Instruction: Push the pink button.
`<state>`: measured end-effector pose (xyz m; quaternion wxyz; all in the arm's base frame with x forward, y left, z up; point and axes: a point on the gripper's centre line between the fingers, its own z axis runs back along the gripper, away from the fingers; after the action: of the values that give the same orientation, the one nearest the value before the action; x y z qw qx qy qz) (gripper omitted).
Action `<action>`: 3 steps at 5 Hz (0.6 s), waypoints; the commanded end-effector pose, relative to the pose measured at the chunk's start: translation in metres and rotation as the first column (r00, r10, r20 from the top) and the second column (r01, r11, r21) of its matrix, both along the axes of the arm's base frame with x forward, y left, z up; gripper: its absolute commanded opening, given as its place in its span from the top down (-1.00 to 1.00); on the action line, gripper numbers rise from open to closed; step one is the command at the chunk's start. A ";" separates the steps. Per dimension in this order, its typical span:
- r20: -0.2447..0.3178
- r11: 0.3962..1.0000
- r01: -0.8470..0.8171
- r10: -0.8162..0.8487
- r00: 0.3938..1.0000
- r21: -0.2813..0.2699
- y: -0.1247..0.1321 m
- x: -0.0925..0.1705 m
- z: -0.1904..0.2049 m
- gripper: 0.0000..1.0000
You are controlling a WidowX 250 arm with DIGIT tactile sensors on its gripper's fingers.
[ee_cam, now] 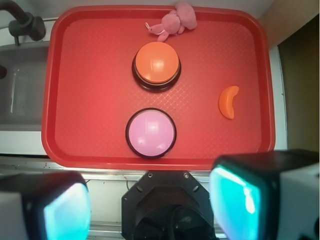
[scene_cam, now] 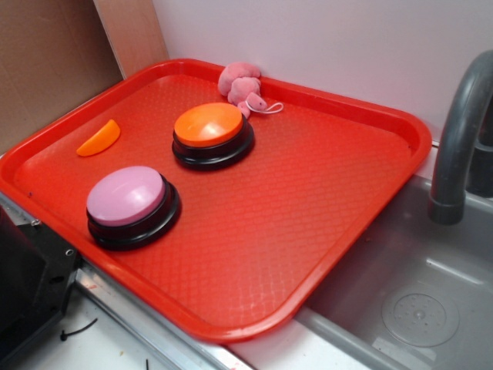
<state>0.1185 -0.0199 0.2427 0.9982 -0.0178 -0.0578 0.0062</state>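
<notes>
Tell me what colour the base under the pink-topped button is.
Glossy black, seen best in the exterior view under the large round pink-lilac domed push button.

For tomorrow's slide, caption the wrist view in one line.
Open claw hovers above a red tray holding the pink button, orange button, plush toy.

Buttons, large round push type on black bases: two, being one pink button [scene_cam: 126,196] [ee_cam: 151,132] and one orange button [scene_cam: 209,125] [ee_cam: 157,62]; plush toy [scene_cam: 242,87] [ee_cam: 173,21], small, pink: one; orange curved piece [scene_cam: 99,139] [ee_cam: 228,102], crescent-shaped: one; tray [scene_cam: 323,185] [ee_cam: 90,100], red, holding all four items above: one; faucet [scene_cam: 459,139] [ee_cam: 22,20], grey: one; sink basin [scene_cam: 400,285], grey: one; gripper [ee_cam: 150,207], with two fingers [ee_cam: 240,200] in the wrist view: one.
</notes>
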 end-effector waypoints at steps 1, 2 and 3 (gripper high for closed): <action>0.000 1.000 0.000 0.000 1.000 0.000 0.000 0.000 0.000 -1.00; -0.128 0.995 0.067 -0.058 0.990 0.067 0.019 0.025 -0.050 -1.00; -0.182 0.973 0.231 -0.223 0.958 0.020 0.012 0.053 -0.102 -1.00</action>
<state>0.1681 -0.0070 0.1381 0.9934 -0.0030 0.0459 -0.1055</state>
